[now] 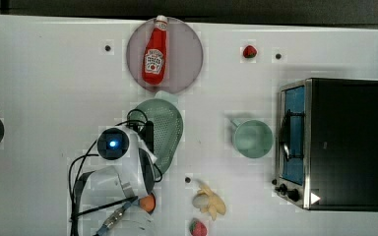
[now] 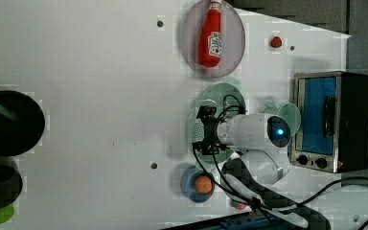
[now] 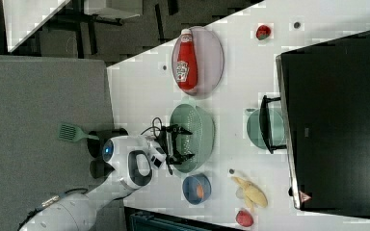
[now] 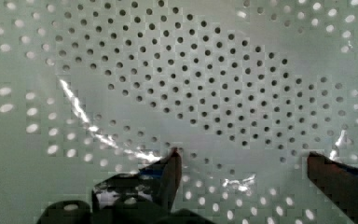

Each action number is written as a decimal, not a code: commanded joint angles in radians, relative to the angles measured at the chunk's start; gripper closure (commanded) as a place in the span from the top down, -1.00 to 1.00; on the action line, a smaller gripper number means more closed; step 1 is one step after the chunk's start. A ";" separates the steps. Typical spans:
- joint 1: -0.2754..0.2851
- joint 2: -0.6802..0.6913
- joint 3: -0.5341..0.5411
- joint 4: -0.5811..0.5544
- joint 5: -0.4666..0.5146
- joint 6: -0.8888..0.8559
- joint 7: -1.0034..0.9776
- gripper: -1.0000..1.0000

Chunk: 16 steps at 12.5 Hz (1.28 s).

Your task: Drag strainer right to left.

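Tool: tool (image 4: 242,163) spread wide inside the strainer bowl, its two dark fingertips (image 4: 171,161) well apart just over the perforated floor, nothing between them; the right view shows it (image 3: 185,142) reaching over the strainer's rim from the right view's left.
Strainer: pale mint-green strainer (image 1: 170,130), dotted with small holes, stands on the bench just below the plate in the top view, partly covered by the arm; its small tab handle points toward the plate.
Arm: white Franka arm (image 1: 123,167) with a blue-lit ring and black cables, coming in from the top view's lower left.
Plate: greyish-pink round plate (image 1: 189,39) near the far edge, just beside the strainer's tab.
Ketchup: red ketchup bottle (image 1: 155,51) lying on the plate.
Mug: smooth mint-green mug (image 1: 252,139) between the strainer and the toaster oven.
Toaster oven: black and silver toaster oven (image 1: 344,142) at the top view's right.
Small bowl: blue bowl (image 3: 192,188) holding an orange ball (image 3: 200,191), near the strainer.
Fruit: banana (image 1: 210,200) and a strawberry (image 1: 198,228) near the top view's lower edge; another strawberry (image 1: 249,51) near the far edge.
Bench: white bench (image 1: 44,73).
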 commanded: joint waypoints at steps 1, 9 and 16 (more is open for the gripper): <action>0.062 0.020 0.021 0.073 0.012 -0.035 0.049 1.00; 0.199 0.086 0.021 0.226 0.125 -0.098 0.116 1.00; 0.281 0.142 0.021 0.324 0.132 -0.111 0.189 1.00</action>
